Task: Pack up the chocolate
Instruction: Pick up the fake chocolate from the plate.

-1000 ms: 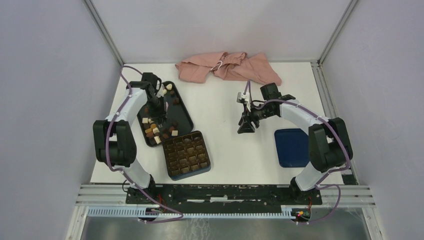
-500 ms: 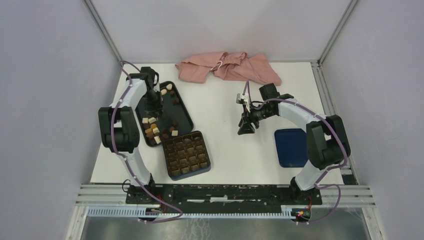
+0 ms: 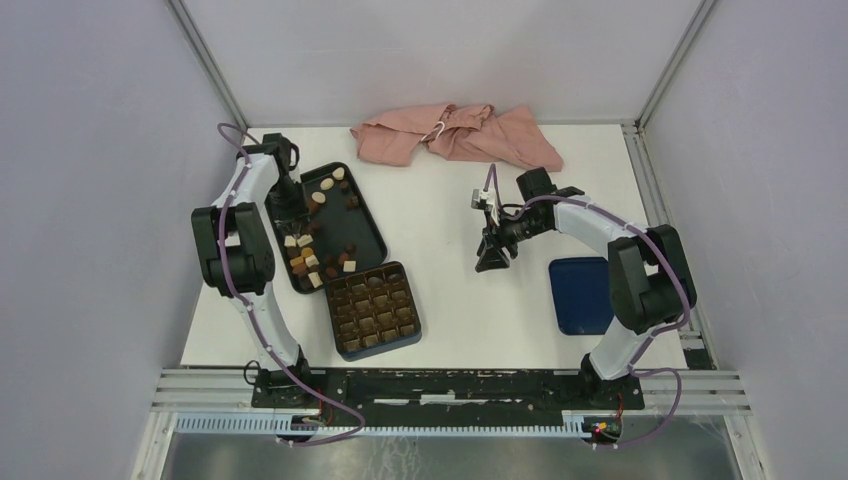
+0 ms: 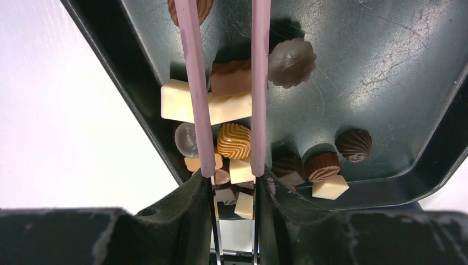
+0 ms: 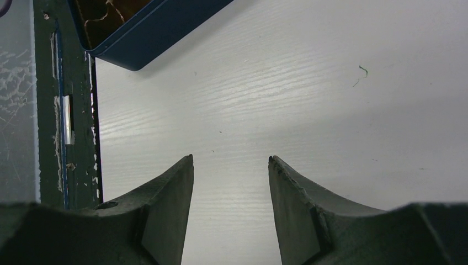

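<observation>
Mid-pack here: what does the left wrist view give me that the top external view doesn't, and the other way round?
Left wrist only: close detail, with a ridged caramel piece seen between the pink fingers and a cream bar crossing behind them. Top external only: the blue box with its gridded insert, the right claw, a flat blue square and the pink cloth. Both: the black tray and the chocolate in it.

My left gripper points down from a far-stretched arm, its thin fingers narrowly apart. My right gripper hangs low, jaws parted.
</observation>
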Controlling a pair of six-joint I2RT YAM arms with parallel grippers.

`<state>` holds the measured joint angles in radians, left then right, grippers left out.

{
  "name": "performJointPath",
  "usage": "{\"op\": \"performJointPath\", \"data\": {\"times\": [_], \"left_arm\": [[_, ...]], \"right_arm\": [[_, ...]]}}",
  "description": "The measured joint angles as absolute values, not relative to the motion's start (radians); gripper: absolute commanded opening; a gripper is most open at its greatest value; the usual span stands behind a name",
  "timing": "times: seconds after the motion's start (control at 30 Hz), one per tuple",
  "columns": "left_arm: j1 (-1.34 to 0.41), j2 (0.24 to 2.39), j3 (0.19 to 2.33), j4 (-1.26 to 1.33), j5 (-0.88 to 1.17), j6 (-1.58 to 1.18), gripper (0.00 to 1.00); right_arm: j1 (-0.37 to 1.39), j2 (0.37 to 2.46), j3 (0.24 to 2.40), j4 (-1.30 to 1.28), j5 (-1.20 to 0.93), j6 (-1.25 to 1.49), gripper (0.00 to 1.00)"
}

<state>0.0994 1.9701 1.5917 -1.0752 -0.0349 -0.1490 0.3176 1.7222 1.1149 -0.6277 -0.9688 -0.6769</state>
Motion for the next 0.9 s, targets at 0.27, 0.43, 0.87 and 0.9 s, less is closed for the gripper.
{"op": "performJointPath", "data": {"times": [0.27,0.43,0.87,0.9], "left_arm": [[0.110,1.970,1.584,-1.074,-0.020,-0.148,0.35],[0.112,1.970,1.584,-1.074,0.014,-0.147,0.33],[0.101,1.971,1.582,-1.075,0.126,-0.130,0.33],[0.099,1.971,1.582,-1.075,0.136,-0.128,0.33]], "right_arm": [[0.318,1.730,1.122,-0.645,-0.970,-0.685,0.59],[0.318,1.731,1.124,-0.646,-0.970,-0.686,0.59],[0.318,1.731,1.126,-0.653,-0.970,-0.691,0.59],[0.318,1.731,1.126,-0.653,-0.970,-0.692,0.59]]}}
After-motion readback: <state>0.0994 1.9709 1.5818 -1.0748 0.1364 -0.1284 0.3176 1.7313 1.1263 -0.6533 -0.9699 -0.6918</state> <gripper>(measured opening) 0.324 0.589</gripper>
